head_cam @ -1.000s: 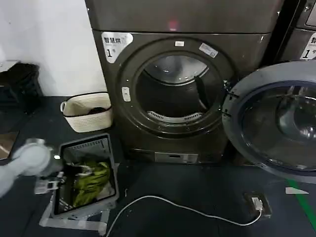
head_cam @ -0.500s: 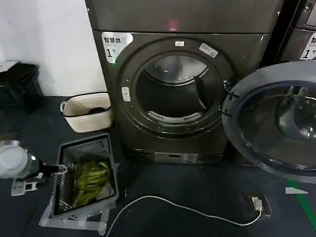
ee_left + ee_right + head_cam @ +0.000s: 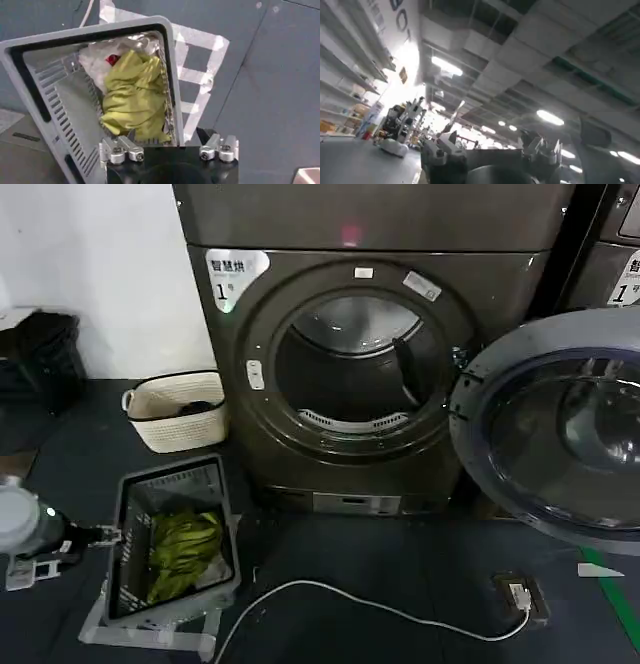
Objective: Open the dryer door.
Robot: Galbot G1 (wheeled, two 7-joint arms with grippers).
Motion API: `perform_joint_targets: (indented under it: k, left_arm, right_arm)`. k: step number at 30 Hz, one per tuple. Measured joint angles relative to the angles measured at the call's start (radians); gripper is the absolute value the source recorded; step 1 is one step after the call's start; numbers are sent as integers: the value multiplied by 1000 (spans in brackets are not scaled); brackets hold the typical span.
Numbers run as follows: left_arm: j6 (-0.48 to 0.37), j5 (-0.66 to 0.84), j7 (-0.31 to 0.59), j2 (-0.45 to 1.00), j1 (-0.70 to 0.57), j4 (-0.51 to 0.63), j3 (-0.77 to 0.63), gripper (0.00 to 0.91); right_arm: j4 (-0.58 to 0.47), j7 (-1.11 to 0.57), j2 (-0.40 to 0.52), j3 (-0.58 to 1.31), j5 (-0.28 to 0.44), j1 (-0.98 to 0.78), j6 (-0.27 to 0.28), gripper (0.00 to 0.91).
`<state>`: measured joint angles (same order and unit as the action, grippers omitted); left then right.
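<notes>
1. Now that the dryer door point(image 3: 560, 429) stands swung wide to the right of the drum opening point(image 3: 352, 374), the task looks done.
2. Over the last second the left hand point(image 3: 100, 535) has drawn back and down toward the floor at the lower left, leaving the grey crate point(image 3: 132, 494); its fingers point(image 3: 117, 149) are spread apart and hold nothing.
3. The right hand point(image 3: 490, 150) points up at a ceiling, its fingers parted, empty.
4. Around: green cloth point(image 3: 182, 549) in the crate, a cream basket point(image 3: 175, 409) by the wall, a white cable point(image 3: 370, 604) across the floor. Nothing blocks the door.
</notes>
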<state>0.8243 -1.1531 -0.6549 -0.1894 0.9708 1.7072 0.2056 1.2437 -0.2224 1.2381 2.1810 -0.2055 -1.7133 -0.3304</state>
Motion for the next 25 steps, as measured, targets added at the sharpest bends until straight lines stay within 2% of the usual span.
perform_joint_targets:
  k: [5, 13, 25]
  left_arm:
    - [0, 11, 0, -8, 6, 0, 4, 907]
    - [-1, 53, -2, -44, -44, 0, -41, 907]
    - [-1, 61, -11, -138, -340, -47, -334, 907]
  right_arm:
    - [0, 35, 7, -3, -53, 2, -12, 907]
    - [7, 40, 17, -20, -63, 7, -14, 907]
    - [14, 40, 31, -26, -63, 9, -17, 907]
